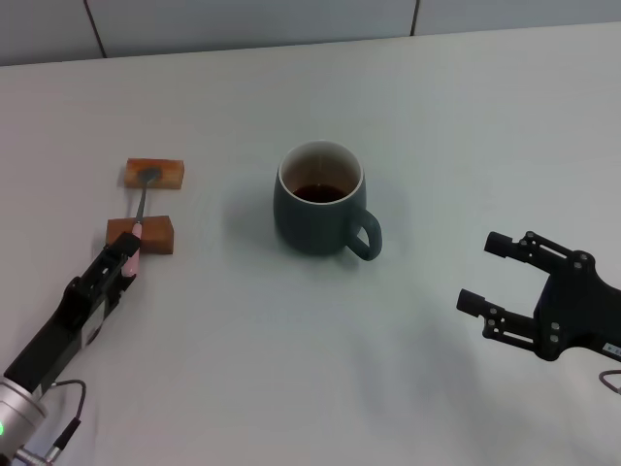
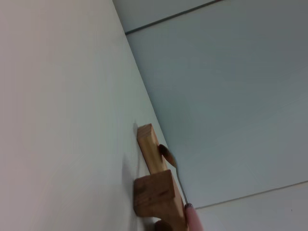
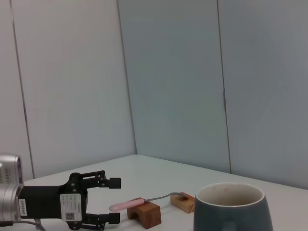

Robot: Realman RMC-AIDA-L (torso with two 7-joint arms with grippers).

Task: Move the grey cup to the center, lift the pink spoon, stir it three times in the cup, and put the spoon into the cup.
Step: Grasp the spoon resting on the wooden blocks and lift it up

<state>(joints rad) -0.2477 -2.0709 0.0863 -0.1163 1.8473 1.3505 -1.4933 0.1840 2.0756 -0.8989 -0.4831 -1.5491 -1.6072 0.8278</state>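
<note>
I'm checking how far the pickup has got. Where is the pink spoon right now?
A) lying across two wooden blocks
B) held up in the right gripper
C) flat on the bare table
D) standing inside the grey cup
A: the pink spoon bridges the two wooden blocks, with the open left gripper at its handle end.

Desk [image 1: 291, 369]: carries all items.
Grey cup [image 1: 318, 209]: near the middle of the desk, upright, handle toward the robot's right and near side; liquid lies in its bottom.
Far block [image 1: 155, 173] and near block [image 1: 142, 234]: left of the cup, well apart from it, one behind the other.
Pink spoon [image 1: 140, 218]: bridges both blocks, bowl on the far one, handle over the near one.
Left hand [image 1: 124, 264]: at the spoon's handle end, just before the near block, fingers spread either side of it.
Right hand [image 1: 485, 272]: right of the cup, well apart, fingers spread.
</note>
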